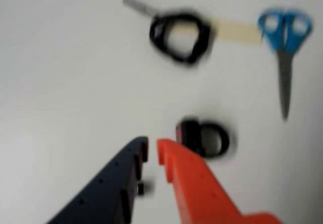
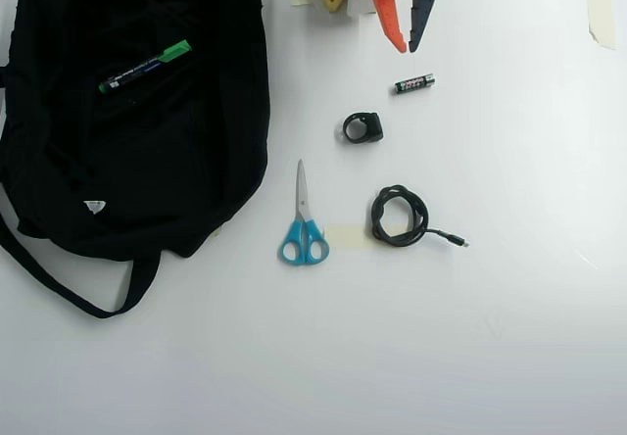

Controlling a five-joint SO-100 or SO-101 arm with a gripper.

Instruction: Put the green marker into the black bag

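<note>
Your green marker [image 2: 145,67] already lies on the black bag [image 2: 196,161], upper part in the overhead view, green cap toward the right (on top of the fabric or inside it, I can't tell). The gripper [image 2: 404,45] sits well apart at the top edge, jaws nearly closed with only a slim gap, holding nothing. Near it: battery [image 2: 414,83], a small black ring-shaped part [image 2: 362,127], coiled cable [image 2: 399,217], scissors [image 2: 303,229]. My read: placement looks done, 0 pickups left. Next move just needs the arm parked clear; avoid nudging the battery.
</note>
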